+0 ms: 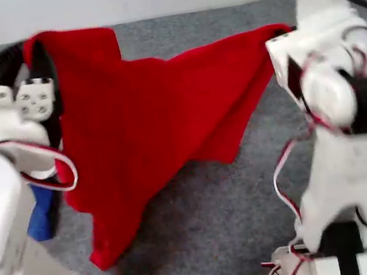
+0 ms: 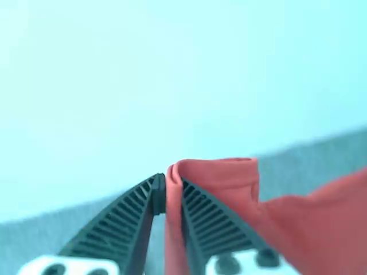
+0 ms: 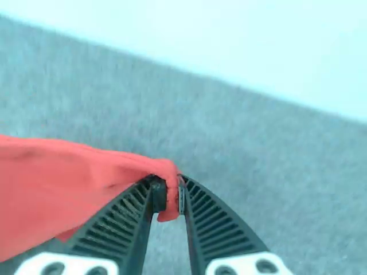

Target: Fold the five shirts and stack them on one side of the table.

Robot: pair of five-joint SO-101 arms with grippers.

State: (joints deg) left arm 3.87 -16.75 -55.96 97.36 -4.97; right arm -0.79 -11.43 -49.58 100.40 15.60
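Observation:
A red shirt [image 1: 139, 123] hangs stretched between the two arms above the grey table, its lower part drooping toward the front left. My left gripper [image 2: 169, 195] is shut on one corner of the red shirt [image 2: 218, 177], held up at the far left. My right gripper [image 3: 171, 197] is shut on another corner of the red shirt [image 3: 63, 189], held up at the far right. In the high view the left arm [image 1: 9, 186] stands at the left and the right arm [image 1: 345, 98] at the right.
A blue cloth [image 1: 40, 212] lies at the left edge of the grey table [image 1: 238, 219], partly behind the left arm. A pale wall runs along the table's far edge. Bare grey surface lies between the arms at the front.

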